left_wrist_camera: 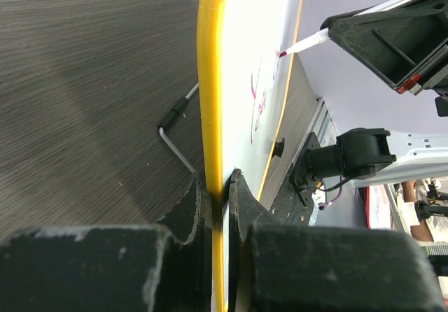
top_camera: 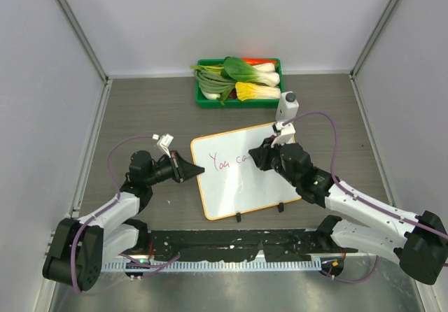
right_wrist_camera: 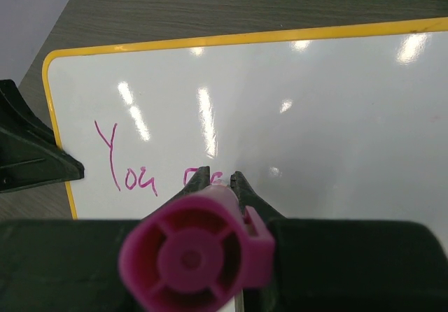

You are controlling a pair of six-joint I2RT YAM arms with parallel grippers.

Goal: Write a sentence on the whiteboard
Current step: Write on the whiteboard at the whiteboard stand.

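Observation:
The whiteboard (top_camera: 238, 193), white with a yellow-orange rim, lies mid-table. My left gripper (top_camera: 192, 171) is shut on its left edge; in the left wrist view the rim (left_wrist_camera: 212, 81) runs between the fingers (left_wrist_camera: 219, 186). The sentence (top_camera: 227, 161) reads "You ca" in pink. My right gripper (top_camera: 262, 152) is shut on a white marker (top_camera: 283, 123) whose tip (left_wrist_camera: 283, 53) touches the board at the last letter. In the right wrist view the marker's magenta end (right_wrist_camera: 189, 256) hides part of the writing (right_wrist_camera: 129, 168) on the whiteboard (right_wrist_camera: 315, 116), and the gripper (right_wrist_camera: 220, 179) sits just above the surface.
A green tray (top_camera: 201, 96) of leafy vegetables stands behind the board at the back wall. A bent metal rod (left_wrist_camera: 178, 130) lies under the board's left side. Two black clips (top_camera: 238, 217) sit on its near edge. A black rail (top_camera: 231, 245) runs along the table's front.

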